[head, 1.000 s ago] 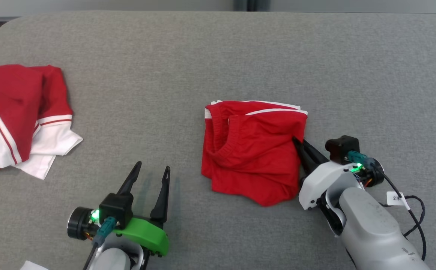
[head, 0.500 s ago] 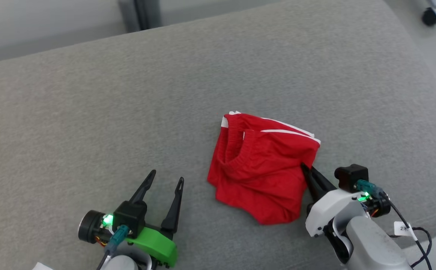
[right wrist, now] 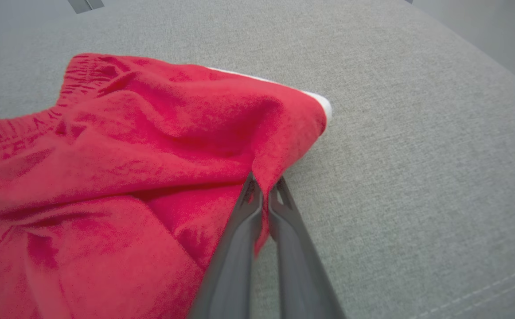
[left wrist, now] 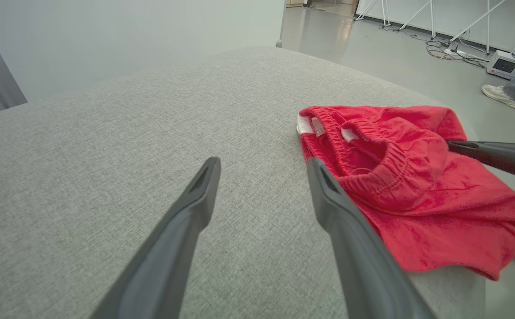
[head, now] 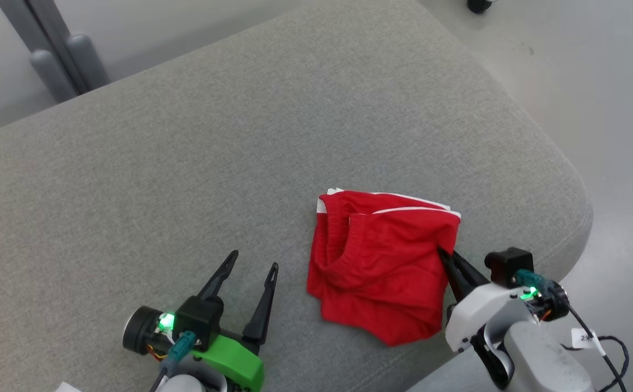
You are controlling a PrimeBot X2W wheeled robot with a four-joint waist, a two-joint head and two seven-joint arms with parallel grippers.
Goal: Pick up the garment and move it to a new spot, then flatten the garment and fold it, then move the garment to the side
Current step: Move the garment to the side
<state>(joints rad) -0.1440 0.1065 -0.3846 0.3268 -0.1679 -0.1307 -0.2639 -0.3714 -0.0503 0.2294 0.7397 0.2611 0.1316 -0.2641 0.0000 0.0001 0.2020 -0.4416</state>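
Surface: a gray cushion (head: 186, 163) with rounded corners, bare floor (head: 594, 81) beyond its right edge.

Left side: the left gripper (head: 255, 259) hovers low over the cushion with its jaws spread wide and nothing between them. It stands just beside the garment's left edge, apart from it.

Centre-right: the garment (head: 382, 261), a pair of red shorts with white trim, lies on the cushion near the right front corner. It appears folded into a compact stack, with the elastic waistband showing on the left half. Its lower tip sits close to the cushion's front edge.

Right side: the right gripper (right wrist: 263, 188) has its jaws pressed together on a ridge of red cloth at the garment's right edge. The grip takes the edge fabric alone, not the whole stack.

Far right, in the left wrist view: a person's shoe (left wrist: 503, 95) on the floor, well apart from the work.

Assessment: fold judged complete; the step in hand is moving the garment to the side.

Recommendations:
- Drag low and slowly, so the lower layers slide with the pinched edge and do not peel open.
- Little cushion is left to the right; stop short of the corner, or the stack may slip off.
- On release, spread the jaws fully, then back straight out to avoid snagging the cloth.
- Hold the left gripper clear.
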